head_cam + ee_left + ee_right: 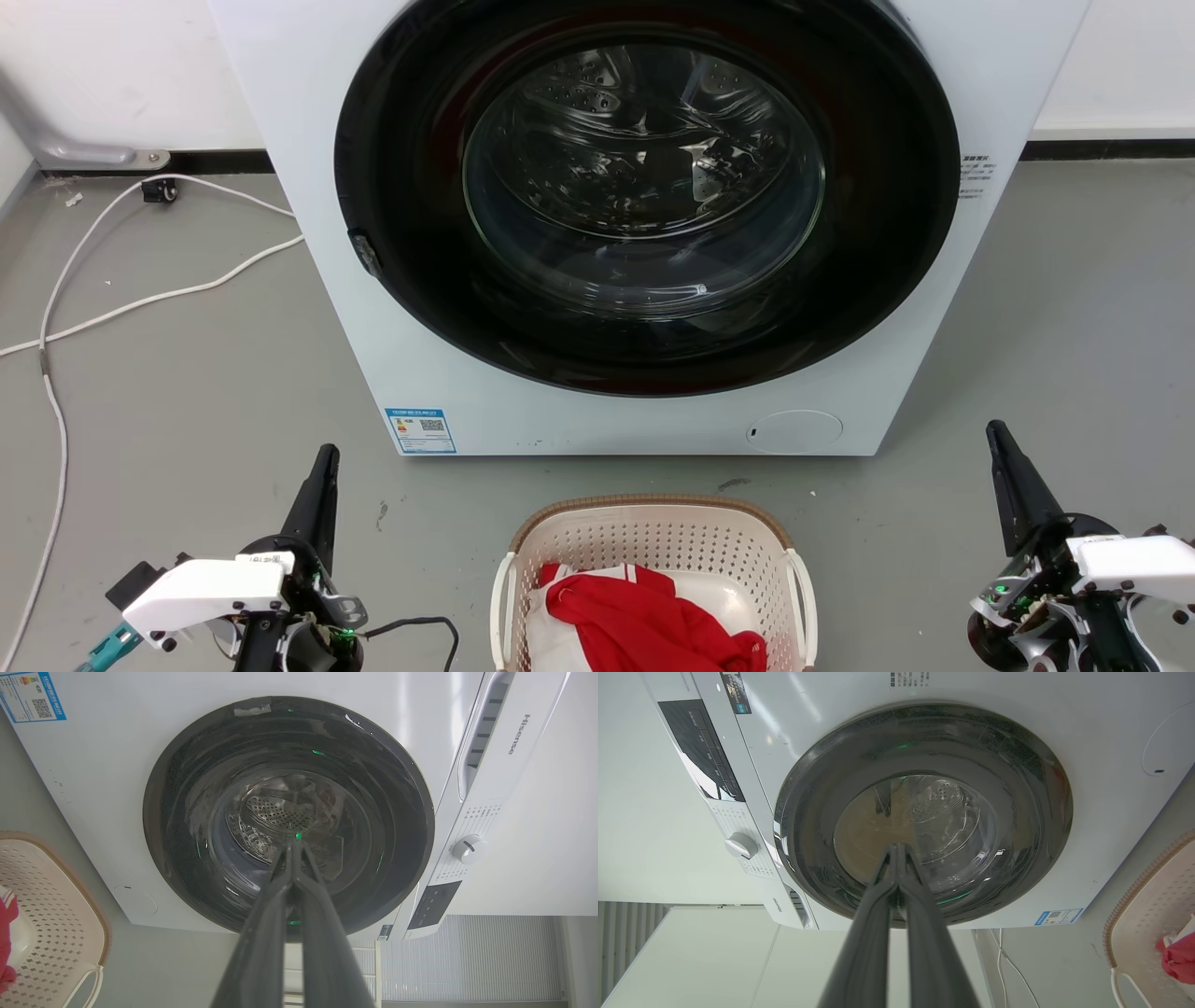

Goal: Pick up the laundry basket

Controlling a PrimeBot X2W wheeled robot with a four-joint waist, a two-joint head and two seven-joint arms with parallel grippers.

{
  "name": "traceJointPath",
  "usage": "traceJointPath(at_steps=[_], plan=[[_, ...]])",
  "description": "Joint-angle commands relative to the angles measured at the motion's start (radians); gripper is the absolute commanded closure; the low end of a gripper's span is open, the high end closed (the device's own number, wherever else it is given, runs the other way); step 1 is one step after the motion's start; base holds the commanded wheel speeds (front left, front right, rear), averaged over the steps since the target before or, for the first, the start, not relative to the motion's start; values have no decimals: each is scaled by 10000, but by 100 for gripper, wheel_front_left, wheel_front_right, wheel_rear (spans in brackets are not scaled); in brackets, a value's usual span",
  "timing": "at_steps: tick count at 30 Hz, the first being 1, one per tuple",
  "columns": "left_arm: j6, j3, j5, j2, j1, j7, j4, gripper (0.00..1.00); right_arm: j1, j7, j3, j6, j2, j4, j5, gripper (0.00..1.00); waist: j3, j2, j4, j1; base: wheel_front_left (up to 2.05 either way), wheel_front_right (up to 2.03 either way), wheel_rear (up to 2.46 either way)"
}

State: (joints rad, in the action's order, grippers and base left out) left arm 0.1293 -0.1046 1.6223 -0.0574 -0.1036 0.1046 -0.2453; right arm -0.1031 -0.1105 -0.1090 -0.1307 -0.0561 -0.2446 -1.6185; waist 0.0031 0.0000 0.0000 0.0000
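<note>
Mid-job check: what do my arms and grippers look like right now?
The left gripper and right gripper each have long, dark, tapering fingers on a black hub with a green light. A white angular housing caps each wrist; the left's bears a small label. The left wrist also has a black cable and a teal part.

Laundry basket [653, 546] w/ red cloth [653, 625] btwn left end effector [326, 459], right end effector [997, 435]; washer [597, 425] behind.
</note>
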Motion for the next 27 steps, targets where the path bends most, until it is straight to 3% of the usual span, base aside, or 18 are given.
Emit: traceJointPath(at_steps=[1,27], plan=[[45,-31,-33,9,-94,61,-12,100,-105,-31,-18,0,36,-9,37,100,0,0,0,0,0,0,0],[45,-64,-77,35,-94,65,-14,100,-107,-41,-36,0,49,-9,62,100,0,0,0,0,0,0,0]])
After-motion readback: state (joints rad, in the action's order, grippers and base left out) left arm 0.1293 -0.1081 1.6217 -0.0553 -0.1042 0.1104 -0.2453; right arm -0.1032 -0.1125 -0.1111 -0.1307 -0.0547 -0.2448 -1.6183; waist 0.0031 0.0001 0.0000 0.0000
